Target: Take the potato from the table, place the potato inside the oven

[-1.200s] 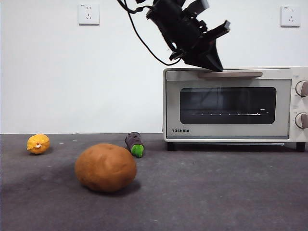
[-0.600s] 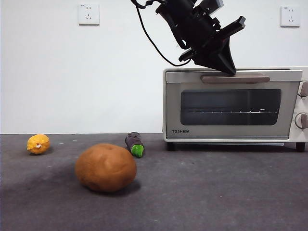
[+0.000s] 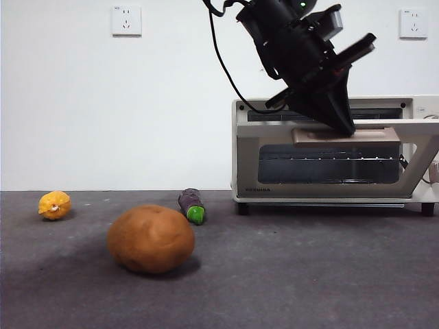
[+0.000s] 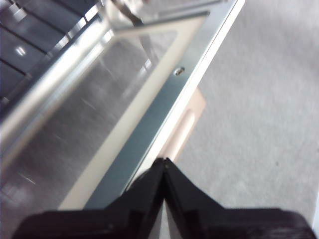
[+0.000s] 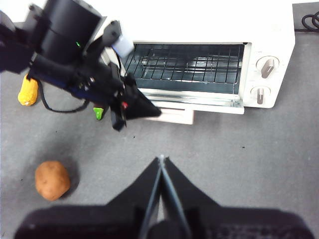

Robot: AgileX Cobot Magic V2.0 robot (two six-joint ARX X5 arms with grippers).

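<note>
The potato (image 3: 151, 238) lies on the dark grey table (image 3: 309, 274), left of middle and near the front; from above, the potato (image 5: 52, 179) sits far left of the oven. The cream oven (image 3: 255, 110) stands at the back right with its glass door (image 3: 329, 164) tilted partly open. My left gripper (image 3: 345, 126) is shut, its tips pressing on the door's top edge by the beige handle (image 3: 346, 136). In the left wrist view, the shut left gripper (image 4: 163, 162) touches the door frame beside the handle (image 4: 184, 132). My right gripper (image 5: 161, 159) hangs shut, high over the table.
A small yellow fruit (image 3: 54, 204) lies at the far left. A purple eggplant with a green tip (image 3: 192, 204) lies behind the potato. The wire rack (image 5: 189, 64) shows inside the oven (image 5: 209, 20). Two knobs (image 5: 264, 79) sit on its right side.
The left gripper has moved down and to the right with the handle, and the oven door has swung from shut to partly open.
</note>
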